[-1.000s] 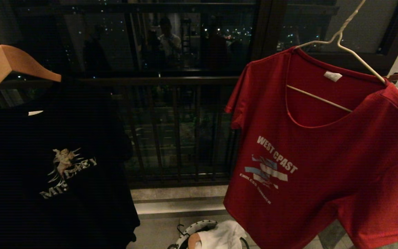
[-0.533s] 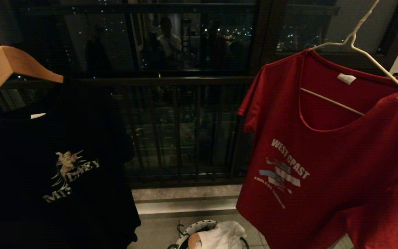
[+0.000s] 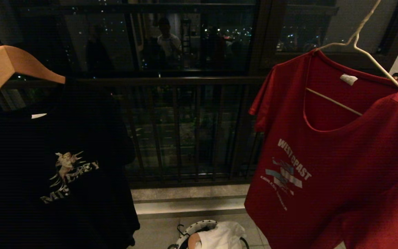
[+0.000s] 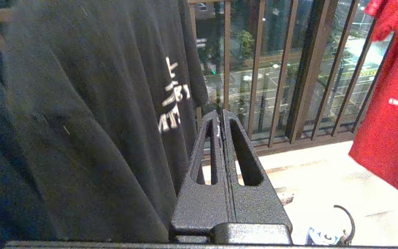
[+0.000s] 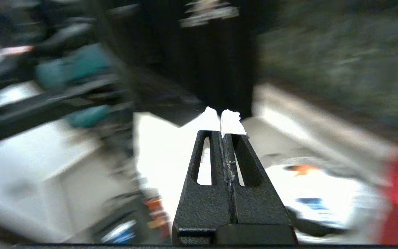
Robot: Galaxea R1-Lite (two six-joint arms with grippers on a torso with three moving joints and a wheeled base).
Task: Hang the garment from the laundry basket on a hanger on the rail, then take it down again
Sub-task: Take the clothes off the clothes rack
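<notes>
I see the garment (image 3: 340, 166) draped limp on the hanger (image 3: 354, 41); I'd grip its stiff wire neck. Left gripper (image 4: 220, 116) and right gripper (image 5: 221, 119) are both pressed closed, empty.

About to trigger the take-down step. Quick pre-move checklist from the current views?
1. Red T-shirt on the white wire hanger: ok, both shoulders are on it, though it hangs tilted.
2. Hanger hook seated on the rail: cannot tell, the hook runs out of the head view.
3. Left gripper empty: ok, shut on nothing, beside the black T-shirt.
4. Right gripper empty: ok, shut on nothing.
5. Grippers ready to grasp: not ok, both shut and neither is at the hanger.
6. Laundry basket free to receive the shirt: not ok, a white cloth lies in it.
</notes>
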